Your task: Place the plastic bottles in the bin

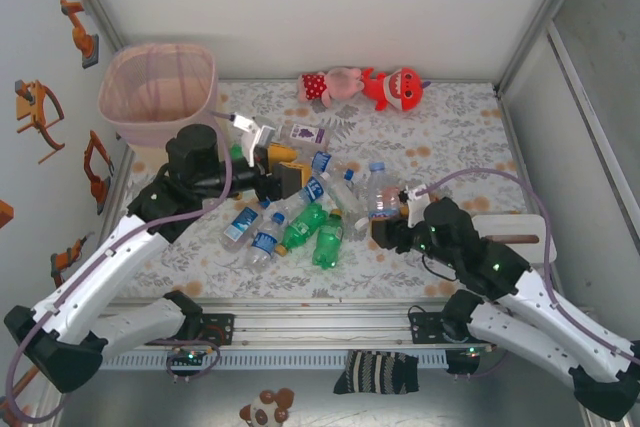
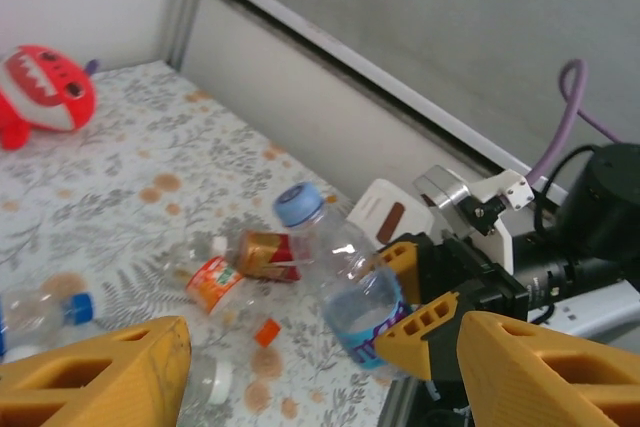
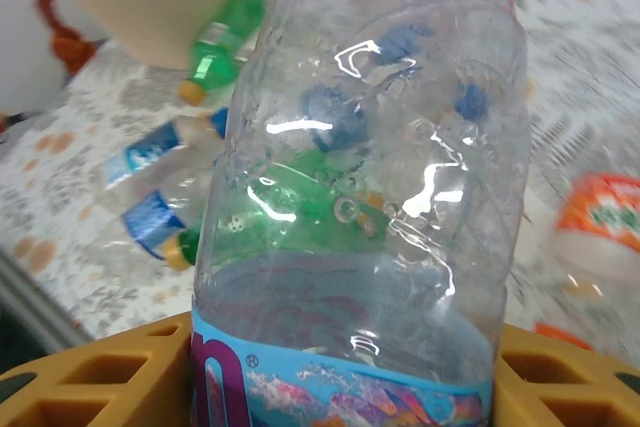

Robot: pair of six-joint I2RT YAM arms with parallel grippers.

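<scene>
**Bottle clearing, early stage.** My right gripper (image 2: 410, 295) is clenched on a clear plastic bottle with a pale blue cap and a blue-and-purple label (image 2: 345, 277). Its yellow fingers press both flanks of the label band, and the bottle stands cap up, slightly tilted. My left gripper (image 2: 325, 342) is released. Its fingers are spread wide with nothing between them, and it faces the held bottle from the left, near it but apart.

The tall pink mesh-patterned bin (image 1: 165, 47) stands at the far left corner of the floral-patterned table cover (image 1: 450, 137). It is beside my left arm and well apart from my right gripper. As far as the overhead view reaches into the bin, its inside looks bare.

The remaining bottles lie in a loose heap at mid-table, between my two arms:
- two green plastic soda bottles (image 1: 305, 225) lying side by side
- clear blue-labelled bottles (image 1: 240, 225) just left of the green ones
- a white purple-labelled bottle (image 1: 305, 133) at the far side of the heap
- a small orange-labelled bottle (image 2: 213, 282)
- a brown-and-red bottle (image 2: 265, 255), touching or just beside the orange-labelled one

The pink plush toy (image 1: 330, 85) and the red plush toy (image 1: 392, 87) rest at the far edge and are no part of the job.

I judge the task barely begun. One bottle is in hand, none is plainly delivered, and the whole heap is left to do. The bin sits on my left side, so the held bottle calls for either a long carry across the heap or a pass to my waiting left gripper.
</scene>
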